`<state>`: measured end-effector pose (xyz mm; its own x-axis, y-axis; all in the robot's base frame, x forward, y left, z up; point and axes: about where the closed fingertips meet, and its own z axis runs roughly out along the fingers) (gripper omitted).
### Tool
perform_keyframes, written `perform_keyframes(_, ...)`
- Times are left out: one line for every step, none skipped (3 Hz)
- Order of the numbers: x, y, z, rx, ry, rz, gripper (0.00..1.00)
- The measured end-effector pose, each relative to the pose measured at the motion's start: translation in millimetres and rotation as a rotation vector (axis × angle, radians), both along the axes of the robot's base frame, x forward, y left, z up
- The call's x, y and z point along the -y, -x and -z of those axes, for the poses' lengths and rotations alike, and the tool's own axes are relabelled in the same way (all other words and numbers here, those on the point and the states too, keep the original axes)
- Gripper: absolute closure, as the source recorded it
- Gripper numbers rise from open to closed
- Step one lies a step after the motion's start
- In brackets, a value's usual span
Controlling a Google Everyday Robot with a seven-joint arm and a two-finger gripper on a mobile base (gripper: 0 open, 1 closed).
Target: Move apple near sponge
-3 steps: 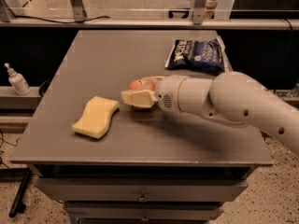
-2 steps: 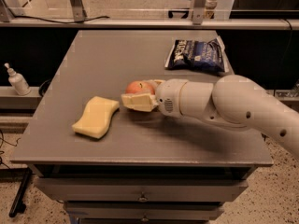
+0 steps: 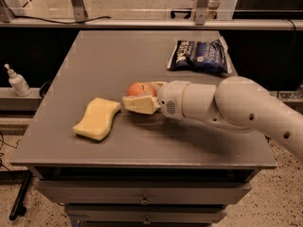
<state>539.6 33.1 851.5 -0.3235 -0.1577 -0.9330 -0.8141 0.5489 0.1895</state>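
Note:
The red-orange apple (image 3: 140,89) is at the middle of the grey table (image 3: 94,56), between my gripper's two pale fingers. My gripper (image 3: 143,95) reaches in from the right on a thick white arm and is opening around the apple, low over the tabletop. The near finger (image 3: 138,104) hides the apple's lower front. The pale yellow sponge (image 3: 98,118) with wavy sides lies flat just left of the gripper, a short gap away from it. I cannot tell whether the apple touches the table.
A dark blue crinkled snack bag (image 3: 199,56) lies at the table's back right. A small white pump bottle (image 3: 18,81) stands on a ledge off the table's left side. Metal frame posts (image 3: 77,1) stand behind the table. Drawers sit below the front edge.
My gripper has moved the apple slightly left and lower, closer to the sponge. The sponge and bag have not moved.

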Motion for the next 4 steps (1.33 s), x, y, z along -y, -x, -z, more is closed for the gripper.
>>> perform_keyframes(0.0, 0.0, -0.2, 0.000, 0.000, 0.000, 0.13)
perform_keyframes(-12.8, 19.1, -10.2, 0.006, -0.018, -0.075, 0.00)
perform_keyframes(-23.4, 34.3, -21.6, 0.017, -0.029, -0.139, 0.00)
perform_keyframes(-30.8, 43.0, -32.7, 0.030, -0.030, -0.183, 0.00)
